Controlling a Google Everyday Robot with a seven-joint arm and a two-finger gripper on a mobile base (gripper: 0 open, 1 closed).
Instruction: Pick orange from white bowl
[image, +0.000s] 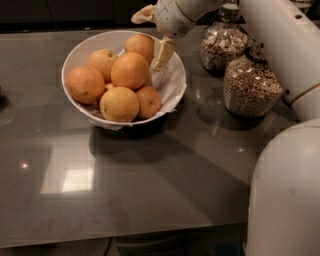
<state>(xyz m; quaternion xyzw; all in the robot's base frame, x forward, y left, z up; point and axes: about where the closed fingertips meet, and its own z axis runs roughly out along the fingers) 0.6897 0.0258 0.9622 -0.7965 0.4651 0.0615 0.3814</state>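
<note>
Deep-orange, finely dimpled peel is shown by the orange (139, 46) at the back of the white bowl (75, 56), piled with five or so other fruits on crumpled paper lining (171, 84). The claw (148, 40) is held over the far rim with its fingers spread and nothing pinched: one pale finger (163, 52) is lowered beside this orange, the other raised behind it.

The fruit is judged moderately heavy, firm with slight give, and liable to roll. Its skin should offer fair grip, so a hold across the widest part, at opposite sides, is advised, with modest pressure. Neighbouring fruits may be nudged, and the paper could be caught. Two glass jars (249, 86) are kept just right of the bowl on the tabletop (150, 190).
</note>
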